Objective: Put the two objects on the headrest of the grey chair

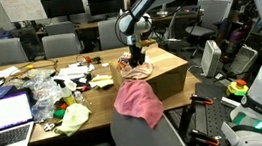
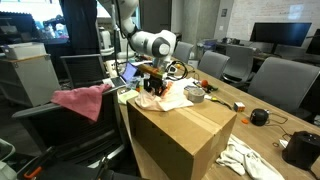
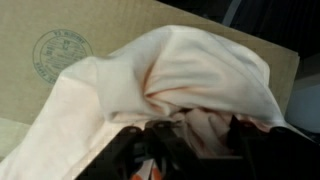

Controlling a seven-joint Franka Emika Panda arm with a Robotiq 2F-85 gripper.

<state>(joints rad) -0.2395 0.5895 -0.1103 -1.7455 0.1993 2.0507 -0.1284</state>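
Note:
The patterned cloth (image 1: 136, 72) (image 2: 172, 98) lies bunched on top of a cardboard box (image 1: 169, 78) (image 2: 180, 140); in the wrist view this pale peach and white cloth (image 3: 170, 70) fills most of the picture. My gripper (image 1: 136, 60) (image 2: 152, 88) (image 3: 195, 132) points straight down into it. Its dark fingers (image 3: 150, 150) stand either side of a fold, partly drawn in; whether they pinch it is unclear. The plain pink cloth (image 1: 138, 102) (image 2: 82, 100) hangs draped over the top of the grey chair (image 1: 145, 142), just beside the box.
A long table under the box holds a laptop (image 1: 2, 117), a yellow-green cloth (image 1: 73, 117) and several loose items. Smaller grey chairs (image 1: 62, 43) (image 2: 280, 80) stand around it. A white cloth (image 2: 245, 160) lies on the table near the box.

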